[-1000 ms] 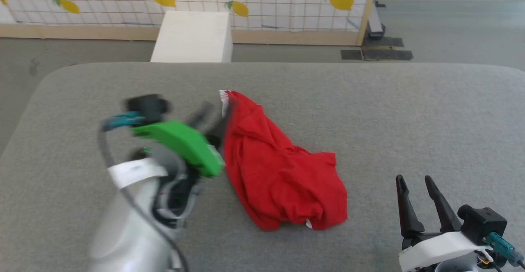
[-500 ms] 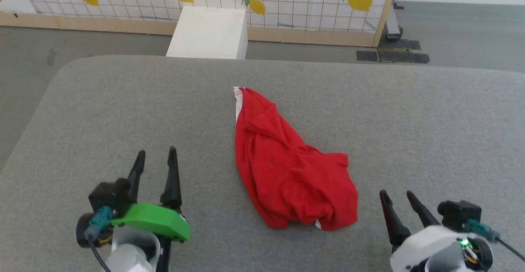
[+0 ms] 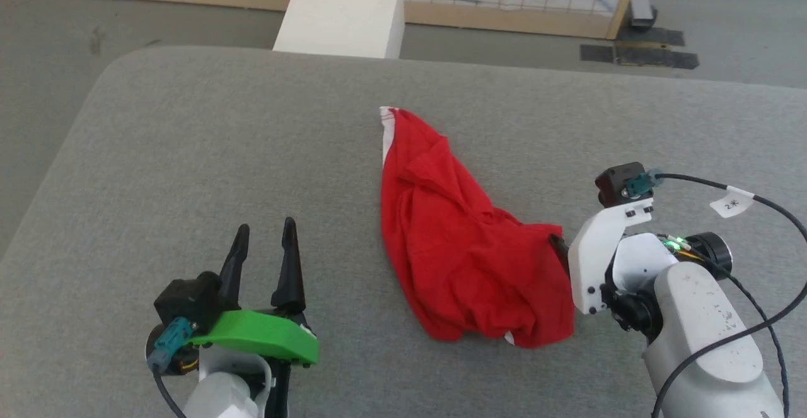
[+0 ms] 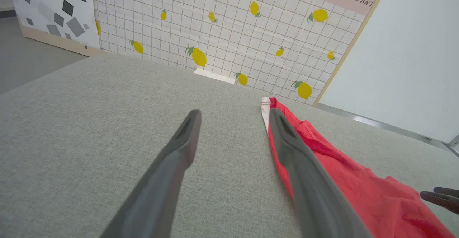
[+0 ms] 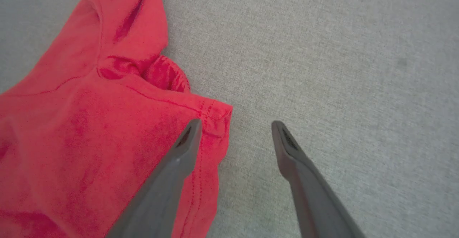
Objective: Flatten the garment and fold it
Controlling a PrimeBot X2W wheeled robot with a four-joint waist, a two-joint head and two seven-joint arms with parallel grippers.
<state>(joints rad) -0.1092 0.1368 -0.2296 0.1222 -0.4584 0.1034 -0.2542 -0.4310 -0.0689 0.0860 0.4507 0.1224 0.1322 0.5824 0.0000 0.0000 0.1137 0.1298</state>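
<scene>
The garment (image 3: 460, 241) lies crumpled on the grey padded table (image 3: 189, 140), bright red, with a white band (image 3: 386, 134) at its far left edge. My left gripper (image 3: 265, 229) rests open at the lower left, well apart from the cloth. In the left wrist view the left gripper (image 4: 235, 113) points past the garment (image 4: 340, 180), touching nothing. My right arm (image 3: 630, 260) reaches down at the garment's right corner. The right gripper (image 5: 235, 124) is open. One finger hangs over the hemmed corner of the garment (image 5: 89, 123), the other over bare table.
A white box (image 3: 343, 11) stands on the floor beyond the table's far edge. A tiled panel with lemon prints (image 4: 215, 33) closes the back. A black cable with a tag (image 3: 731, 203) loops off the right arm. The table's left edge curves down near the left arm.
The left arm has drawn back from the garment's far edge to the lower left. The right arm has come down and swung in over the garment's right corner. The camera has tilted down.
</scene>
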